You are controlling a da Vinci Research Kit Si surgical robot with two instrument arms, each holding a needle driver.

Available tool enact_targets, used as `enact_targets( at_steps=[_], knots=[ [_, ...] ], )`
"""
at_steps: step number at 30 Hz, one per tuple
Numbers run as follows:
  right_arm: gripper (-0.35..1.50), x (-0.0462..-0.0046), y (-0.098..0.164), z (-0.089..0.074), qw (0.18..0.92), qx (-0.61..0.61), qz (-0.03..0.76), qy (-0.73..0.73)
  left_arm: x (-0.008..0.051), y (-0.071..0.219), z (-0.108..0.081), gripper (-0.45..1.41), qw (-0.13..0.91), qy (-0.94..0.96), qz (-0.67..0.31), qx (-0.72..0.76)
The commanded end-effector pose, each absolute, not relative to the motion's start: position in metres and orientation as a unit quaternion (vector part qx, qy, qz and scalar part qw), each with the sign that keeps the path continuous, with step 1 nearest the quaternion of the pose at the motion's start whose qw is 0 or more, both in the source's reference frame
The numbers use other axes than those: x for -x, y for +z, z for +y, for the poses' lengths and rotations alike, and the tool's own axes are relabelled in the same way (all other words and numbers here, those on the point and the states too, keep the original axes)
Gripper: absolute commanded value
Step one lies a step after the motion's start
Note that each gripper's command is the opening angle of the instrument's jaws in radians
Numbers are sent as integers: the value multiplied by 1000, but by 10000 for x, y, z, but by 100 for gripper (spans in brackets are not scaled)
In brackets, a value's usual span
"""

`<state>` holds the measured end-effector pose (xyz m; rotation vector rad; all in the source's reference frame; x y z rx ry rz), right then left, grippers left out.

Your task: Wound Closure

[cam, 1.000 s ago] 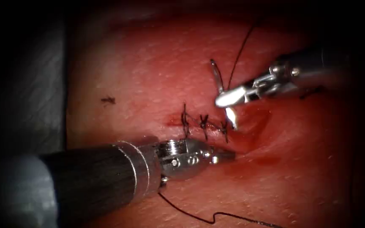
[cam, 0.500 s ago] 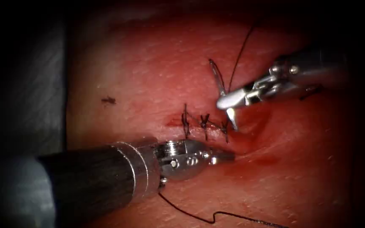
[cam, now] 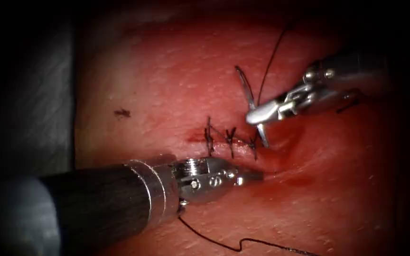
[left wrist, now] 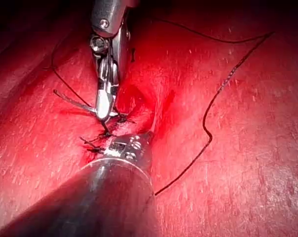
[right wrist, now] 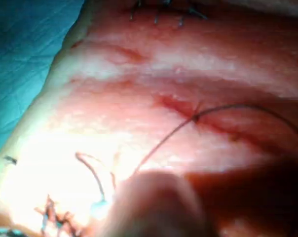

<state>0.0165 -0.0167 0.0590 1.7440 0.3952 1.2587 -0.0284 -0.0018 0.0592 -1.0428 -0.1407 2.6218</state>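
On the red tissue (cam: 157,85) the cut (cam: 281,144) carries three dark stitches (cam: 229,137) on its left part. My right tool (cam: 258,114) is shut on the curved needle (cam: 248,92) at about mid-curve. The needle's tail stands up and away from the tissue, and its point (cam: 265,141) touches the tissue just right of the last stitch. Thread (cam: 271,54) rises from the needle. My left tool (cam: 252,177) lies shut, its tip holding the tissue at the lower edge of the cut. The left wrist view shows the right tool (left wrist: 103,106), the needle (left wrist: 72,101) and my left tool (left wrist: 127,148).
A slack length of thread (cam: 238,244) lies on the tissue below the left shaft (cam: 100,204) and shows as thread (left wrist: 208,128) in the left wrist view. A small dark thread scrap (cam: 122,113) sits left of the cut. Teal drape (right wrist: 25,49) borders the tissue.
The right tool shifted slightly right with the needle, its point still at the tissue beside the last stitch. The left tool stayed put.
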Motion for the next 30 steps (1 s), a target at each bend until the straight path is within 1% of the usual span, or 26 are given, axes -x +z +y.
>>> enact_targets(
  at_steps=[1, 17, 30],
  knots=[
    [-35, -172, 595, -181, 456, -714, 157, 508, 290, 598, -20, -45, 157, 916, -50, 365],
    [-35, -164, 579, -207, 459, -729, 149, 486, 290, 598, -20, -45, 158, 917, -49, 364],
    [-35, -163, 575, -205, 455, -724, 155, 496, 290, 599, -20, -45, 158, 917, -49, 364]
  ],
)
